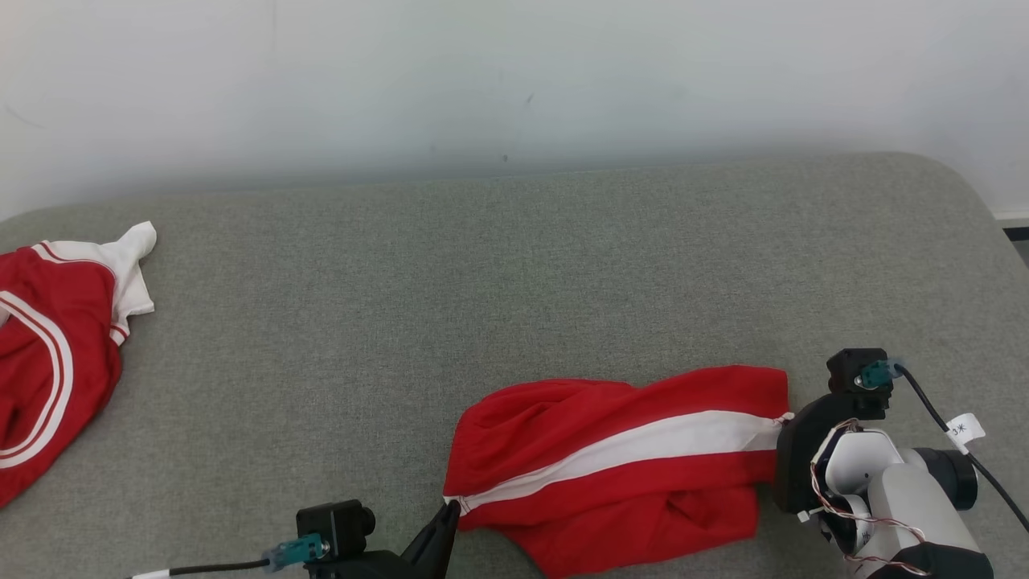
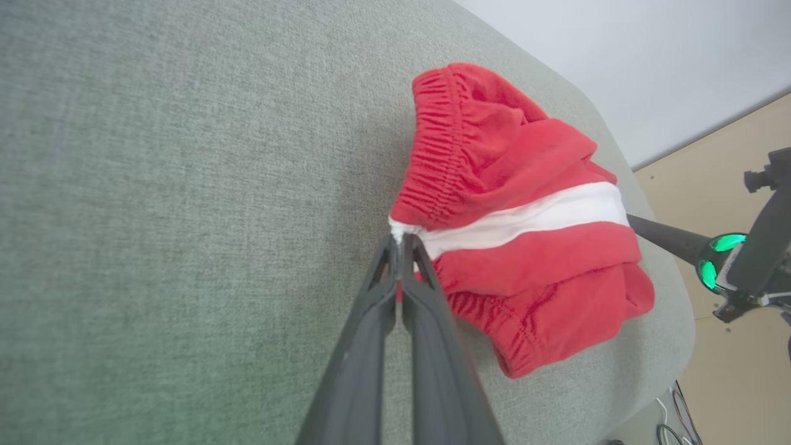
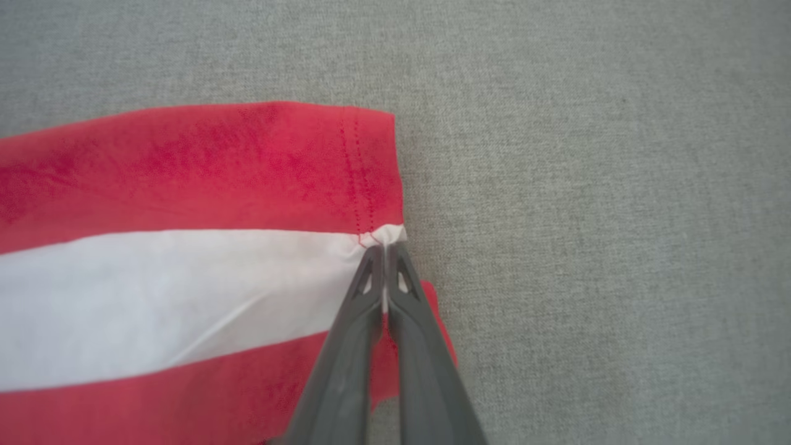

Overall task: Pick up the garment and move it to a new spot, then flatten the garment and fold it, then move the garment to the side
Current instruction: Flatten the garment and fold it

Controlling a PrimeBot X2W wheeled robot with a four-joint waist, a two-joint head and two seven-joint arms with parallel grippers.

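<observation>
Lying by the near edge of the grey table (image 1: 514, 265), the red shorts (image 1: 611, 458) are pinched at both ends of their white stripe — the left gripper (image 1: 454, 505) is closed on the waistband end, the right gripper (image 1: 784, 420) closed on the hem end. The cloth looks light, soft and limp, so I judge it will sag between the two grips, and these stripe ends are good places to hold. Beyond the shorts the table offers much open room up to the wall (image 1: 514, 72), with another garment (image 1: 48, 354) well apart at the far left — only the near edge is close.
</observation>
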